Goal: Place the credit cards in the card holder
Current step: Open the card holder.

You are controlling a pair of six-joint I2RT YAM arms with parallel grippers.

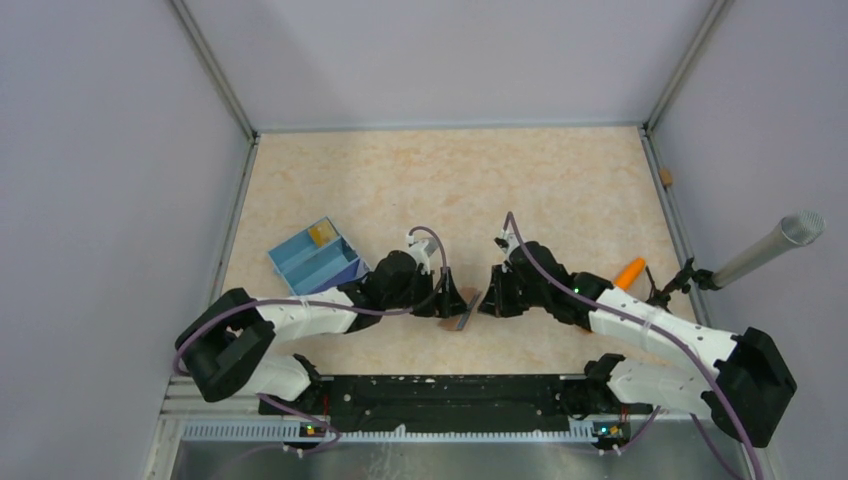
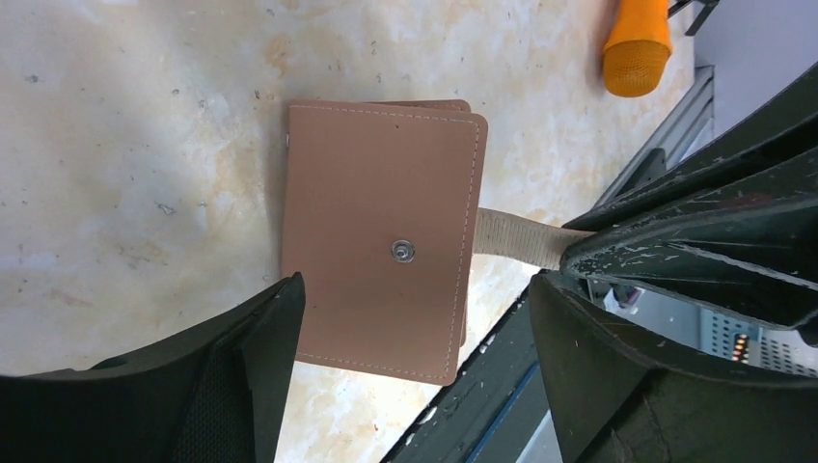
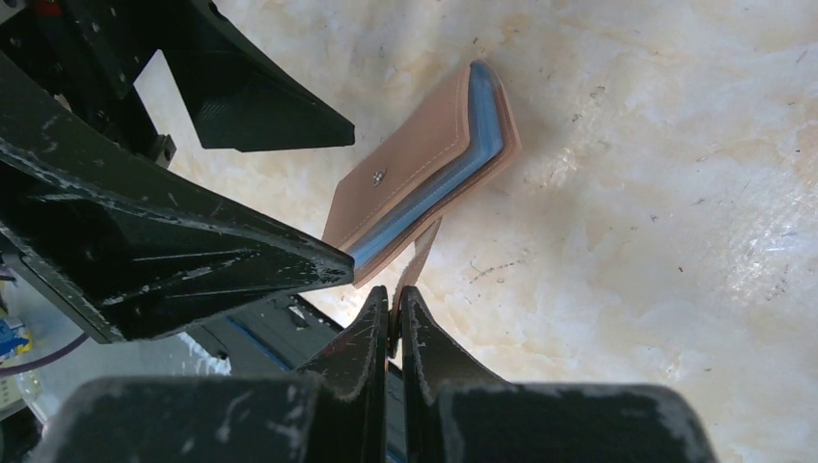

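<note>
Near the centre of the marbled worktop [image 1: 450,190], close to its near edge, the brown card holder [image 2: 376,231] is held up on edge by its strap, unfastened, between two black grippers, with its metal snap stud [image 2: 403,251] facing left. The right wrist view shows the light blue inner sleeves between the holder's two leaves, their edges lining the open side.

The right gripper [image 3: 393,307] comes in from the right, its jaws pressed together and pinching the card holder's tan strap [image 2: 516,238], which sticks out from the holder's right edge. The left gripper [image 2: 413,304] comes in from the left with its jaws spread, one finger at each side of the holder. It cannot be told whether either finger touches the leather.

To the left of the arms a blue divided box [image 1: 315,258] sits on the worktop. A small yellow item [image 1: 322,235] lies in its far compartment, too small to identify. To the right, well apart from the holder and beside the right arm's forearm, lies an orange carrot-shaped object [image 1: 630,271]. Past the worktop's right edge a silver mesh-tipped cylinder [image 1: 770,248] juts from a small stand.
</note>
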